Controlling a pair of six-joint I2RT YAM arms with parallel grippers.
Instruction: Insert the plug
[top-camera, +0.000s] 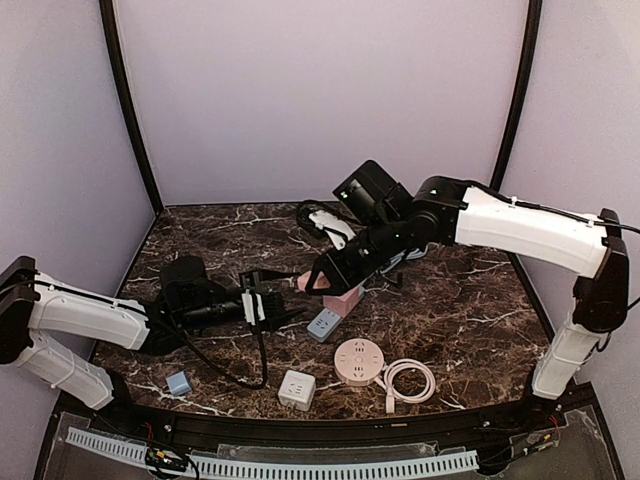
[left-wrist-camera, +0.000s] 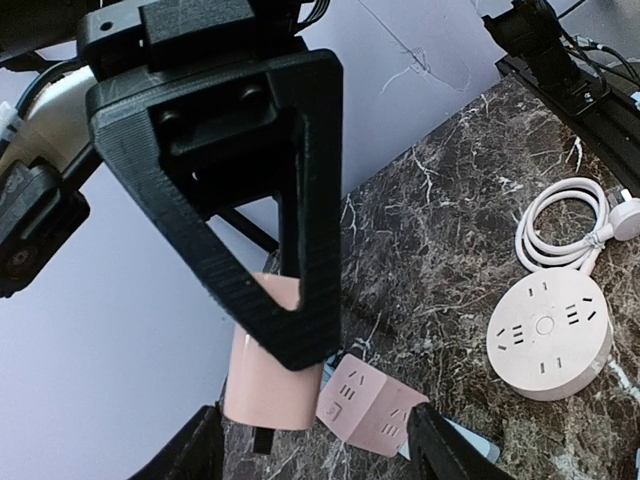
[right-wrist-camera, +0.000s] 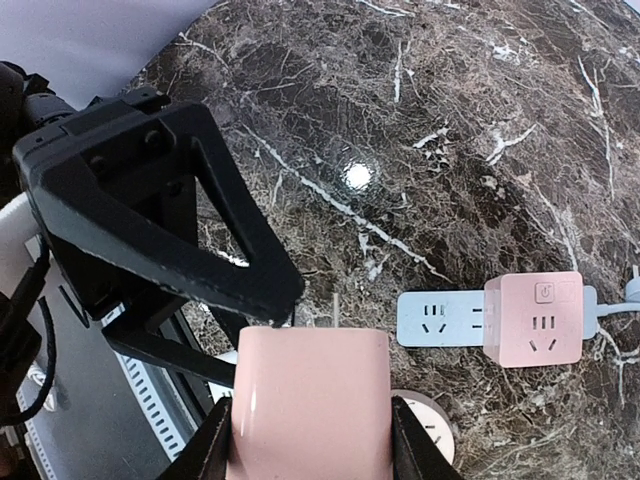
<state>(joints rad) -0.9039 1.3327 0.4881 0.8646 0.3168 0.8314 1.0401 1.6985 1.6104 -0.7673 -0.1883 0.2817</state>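
- The plug (right-wrist-camera: 310, 390) is clenched in the right gripper (right-wrist-camera: 310, 450). It is held in the air beside the strip (right-wrist-camera: 430, 318), prongs (right-wrist-camera: 335, 308) outward, and has not yet been seated.
- The left gripper (left-wrist-camera: 318, 450) is seen with its fingers apart and nothing grasped. It is stationed on the far side of the plug from the strip.
- One end of the strip is taken up by a pink cube (right-wrist-camera: 540, 320), and free sockets are left just beside it.
- Likely fault: the prongs may be brought down askew, so that they catch on the socket face.
- The strip looks unanchored, so it could be pushed along the table by insertion force.
- The plug body could be fouled by the cube if the nearest socket is chosen.
- The two grippers are close together, so a clash of fingers is possible.
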